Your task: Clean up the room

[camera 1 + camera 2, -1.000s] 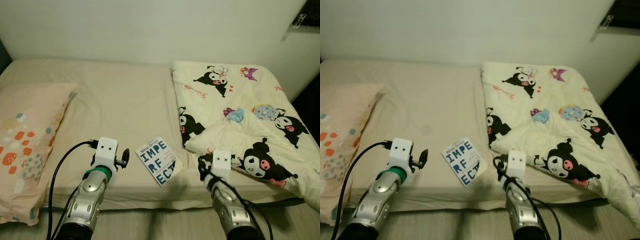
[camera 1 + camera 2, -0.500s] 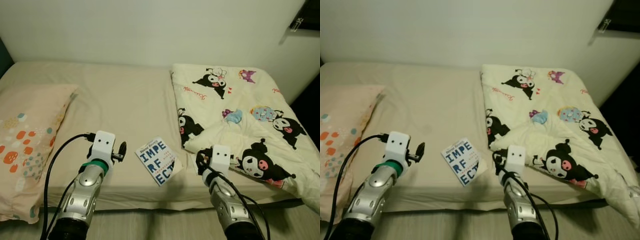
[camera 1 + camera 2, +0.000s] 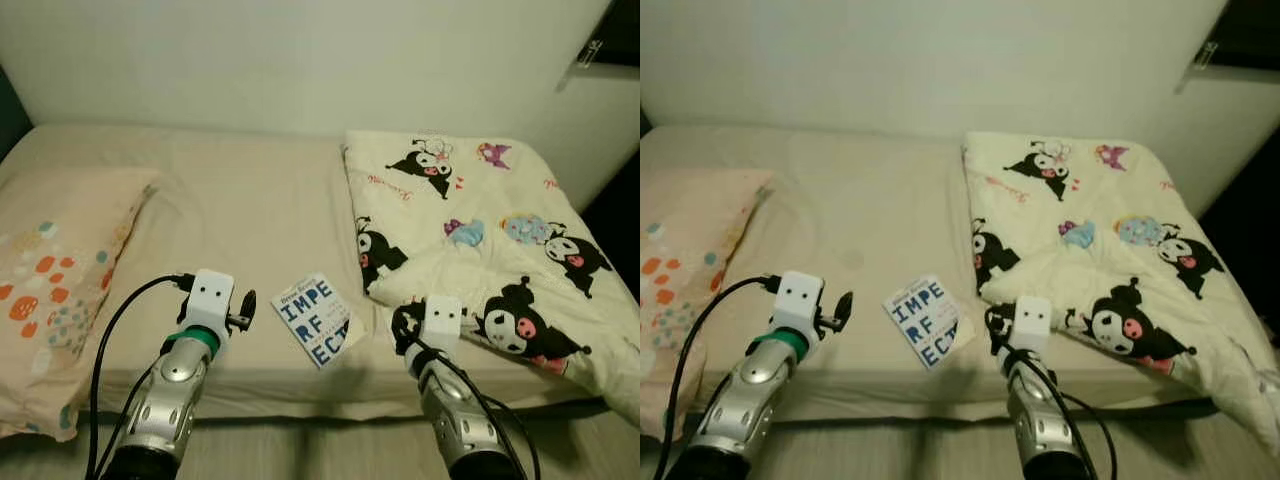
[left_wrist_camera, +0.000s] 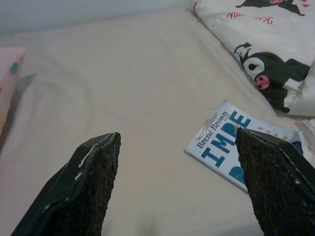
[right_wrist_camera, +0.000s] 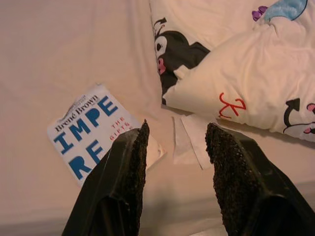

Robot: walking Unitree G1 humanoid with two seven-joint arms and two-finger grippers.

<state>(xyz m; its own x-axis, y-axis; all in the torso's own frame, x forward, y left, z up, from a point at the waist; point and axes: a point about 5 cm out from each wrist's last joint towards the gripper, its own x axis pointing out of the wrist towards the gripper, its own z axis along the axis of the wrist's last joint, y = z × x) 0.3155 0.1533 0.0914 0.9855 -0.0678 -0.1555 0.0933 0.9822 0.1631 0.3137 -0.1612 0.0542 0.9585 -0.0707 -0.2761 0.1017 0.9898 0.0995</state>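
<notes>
With both jaws spread and empty, the right gripper (image 5: 174, 162) should move left to reach the book (image 3: 316, 319) at the bed's (image 3: 250, 210) front edge, while the left gripper (image 4: 177, 182) hovers beside it.

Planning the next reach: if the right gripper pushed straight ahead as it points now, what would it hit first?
Probably the white paper scrap on the sheet, framed between the right gripper's open fingers, just short of the cartoon-print blanket. The book lies off to one side. Depth is uncertain.

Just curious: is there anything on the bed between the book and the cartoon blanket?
Yes. In the right wrist view, small white paper sheets lie on the sheet between the book and the blanket.
</notes>
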